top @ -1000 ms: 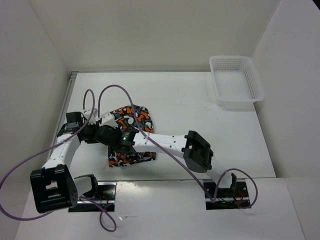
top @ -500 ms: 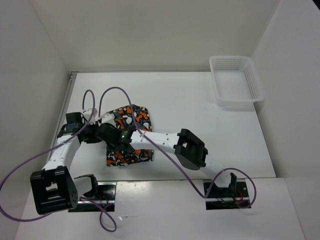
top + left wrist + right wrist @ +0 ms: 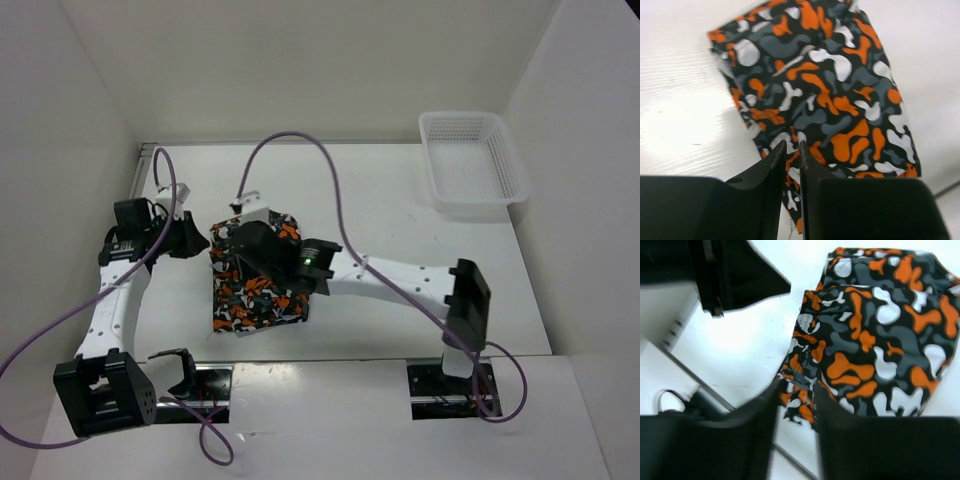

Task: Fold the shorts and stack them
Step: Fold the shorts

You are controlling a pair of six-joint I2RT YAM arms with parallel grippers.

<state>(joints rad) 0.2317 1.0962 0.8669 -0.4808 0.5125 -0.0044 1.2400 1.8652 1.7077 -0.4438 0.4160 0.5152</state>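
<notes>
Left gripper noted at the 10 o'clock side of the shorts, just beside the cloth in the top view; its jaws are barely parted and nothing is seen between them, so it is judged to be standing clear of the fold. The shorts are laid as a compact folded block toward 8 o'clock on the table, flat, with no corner lifted. The right gripper is reached across over the block's 11 o'clock corner, jaws slightly parted and empty, presumably so the fold is left lying undisturbed. The basket is set in the 1 o'clock corner, well apart. Only one pair is seen; stacking is judged not yet begun.
</notes>
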